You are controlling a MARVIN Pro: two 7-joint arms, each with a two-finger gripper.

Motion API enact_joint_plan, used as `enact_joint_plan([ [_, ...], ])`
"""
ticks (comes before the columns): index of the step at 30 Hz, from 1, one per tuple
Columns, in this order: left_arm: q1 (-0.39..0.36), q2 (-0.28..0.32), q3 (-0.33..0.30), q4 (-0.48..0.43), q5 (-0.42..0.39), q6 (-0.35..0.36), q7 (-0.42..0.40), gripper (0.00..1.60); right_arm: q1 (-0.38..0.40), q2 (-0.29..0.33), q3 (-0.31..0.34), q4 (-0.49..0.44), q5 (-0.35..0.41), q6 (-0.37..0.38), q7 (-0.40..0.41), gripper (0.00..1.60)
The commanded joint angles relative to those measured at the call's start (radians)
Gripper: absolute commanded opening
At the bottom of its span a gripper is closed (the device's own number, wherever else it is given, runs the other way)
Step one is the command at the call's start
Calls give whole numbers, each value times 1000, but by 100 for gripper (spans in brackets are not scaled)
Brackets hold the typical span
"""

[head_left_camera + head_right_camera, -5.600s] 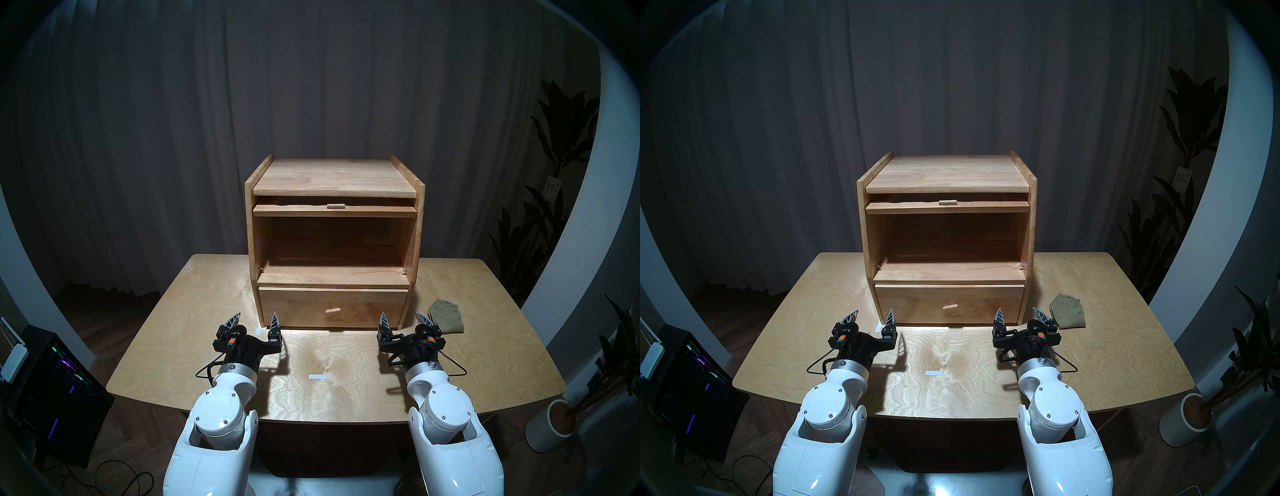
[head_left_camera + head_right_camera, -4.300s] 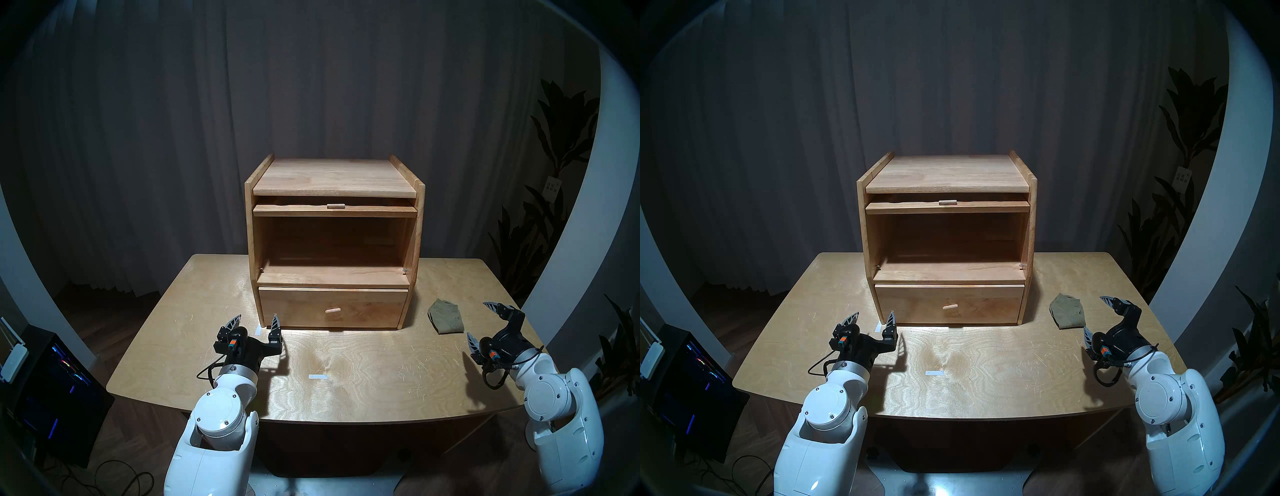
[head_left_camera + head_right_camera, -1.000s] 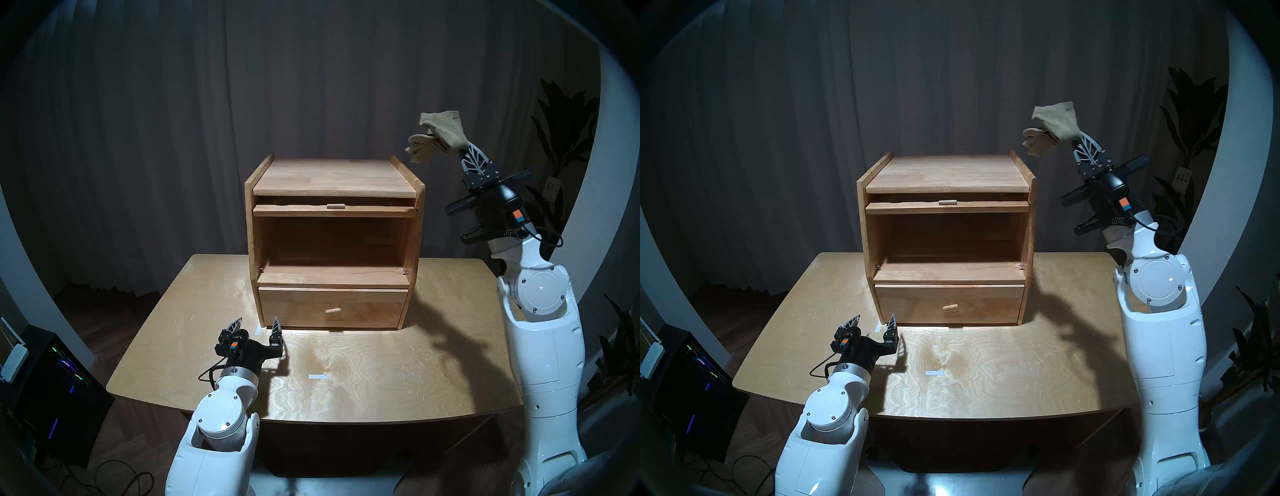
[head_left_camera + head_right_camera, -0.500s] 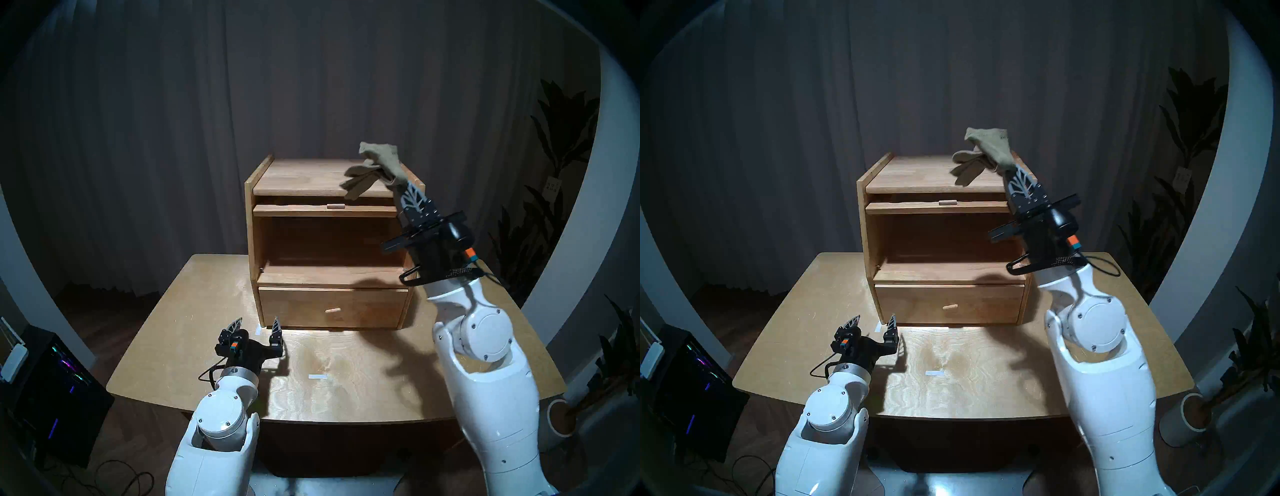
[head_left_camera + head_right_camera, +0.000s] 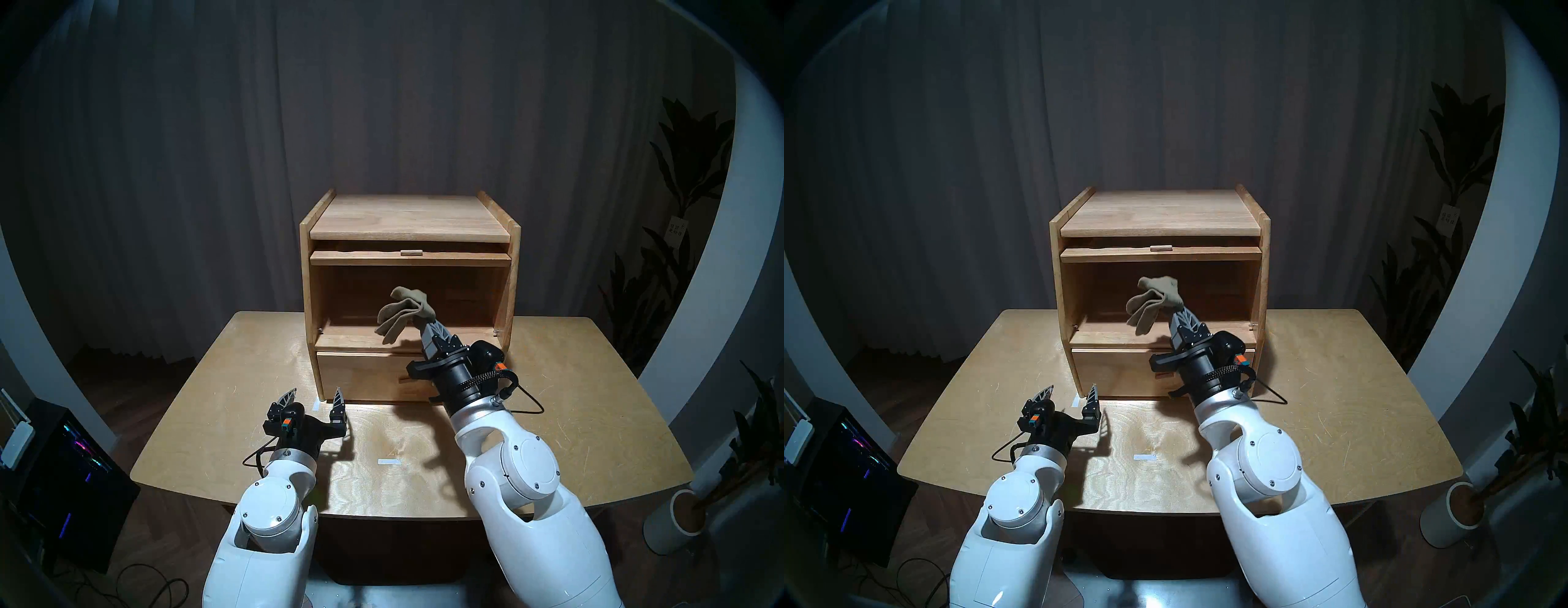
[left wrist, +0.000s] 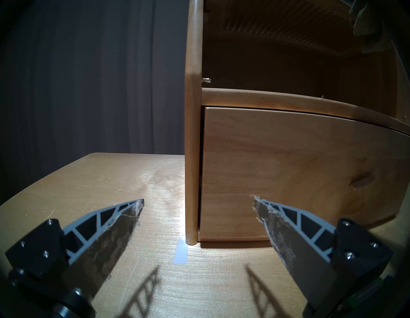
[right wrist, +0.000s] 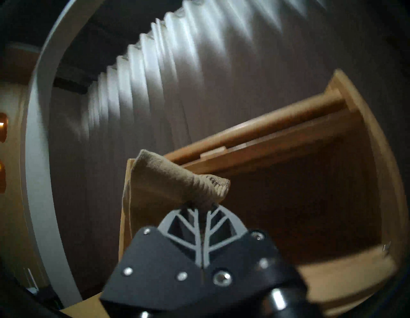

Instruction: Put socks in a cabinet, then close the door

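Observation:
The light-brown wooden cabinet (image 5: 409, 220) stands at the back of the table, its upper compartment (image 5: 360, 297) open. The door (image 5: 409, 258) is slid in flat under the top, showing only its front edge and peg handle (image 5: 410, 252). My right gripper (image 5: 426, 320) is shut on the olive-green socks (image 5: 401, 312) and holds them in front of the compartment's opening, above its sill; the socks also show in the right wrist view (image 7: 175, 184). My left gripper (image 5: 312, 392) is open and empty, low near the cabinet's front left corner (image 6: 190, 235).
The lower drawer (image 5: 365, 375) is shut; my right wrist covers part of it. White tape marks lie on the table (image 5: 389, 461). A potted plant (image 5: 679, 516) stands right of the table, and a computer case (image 5: 63, 475) to the left.
My right arm swung the socks from high at the cabinet's right, across its top, down to the front of the open compartment. Earlier it picked them off the table. The left arm stayed still.

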Motion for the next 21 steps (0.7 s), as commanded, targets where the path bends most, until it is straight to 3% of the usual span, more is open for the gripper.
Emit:
enact_joint_plan([
  [1, -7, 1, -3, -32, -1, -8, 0, 160, 76, -53, -15, -56, 123, 117, -128, 0],
  [11, -6, 0, -3, -33, -1, -7, 0, 160, 208, -128, 32, 7, 171, 260, -264, 0],
  [21, -8, 0, -3, -28, -1, -6, 0, 160, 309, -109, -40, 131, -101, 231, -305, 0],
])
